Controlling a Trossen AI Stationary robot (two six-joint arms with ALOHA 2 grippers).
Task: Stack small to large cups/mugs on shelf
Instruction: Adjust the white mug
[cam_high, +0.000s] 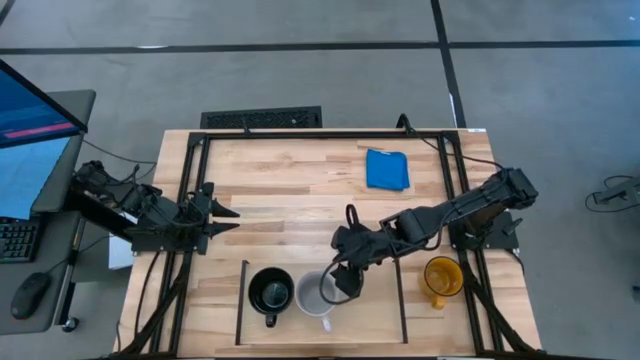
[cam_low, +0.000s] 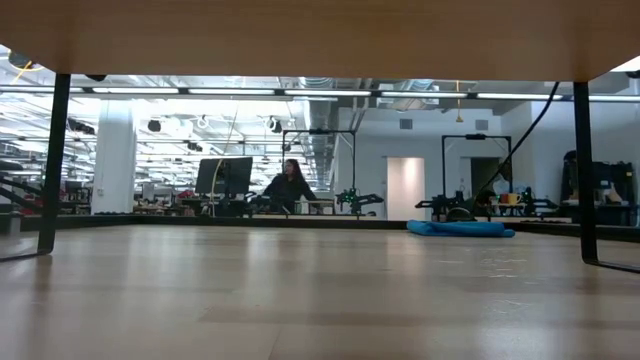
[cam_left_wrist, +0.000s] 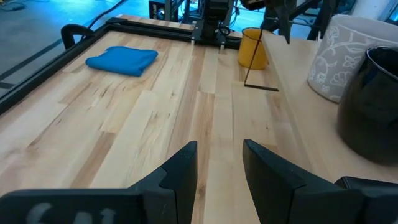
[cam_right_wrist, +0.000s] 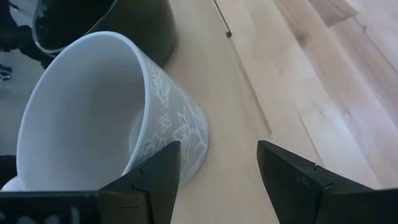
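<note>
Looking at the high view, we see the right tool (cam_high: 338, 283) in the lower centre of the frame, just beside the white mug (cam_high: 313, 293) on its right side. Its wrist view shows the fingers (cam_right_wrist: 158, 180) spread apart with nothing between them, so it is released; the white mug (cam_right_wrist: 112, 112) sits just ahead of them, patterned wall facing the camera.

On the shelf (cam_high: 375, 320), the strip of planks between two thin black bars (cam_high: 241, 300) along the bottom of the high view, we count two mugs: the black mug (cam_high: 270, 292) at left and the white one touching or nearly touching it on the right. The yellow mug (cam_high: 441, 277) stands outside the right-hand bar, lower right, well apart from the other two.

Left tool (cam_high: 222, 212) waits at the left edge of the table (cam_high: 290, 180), mid-height in the frame. Its wrist view shows the fingers (cam_left_wrist: 183, 171) parted and empty.

Blue cloth (cam_high: 387, 169) lies in the upper right of the table. In the low view we see only bare planks, the cloth (cam_low: 460, 228) at right and a person (cam_low: 288, 186) seated far back in the room.
</note>
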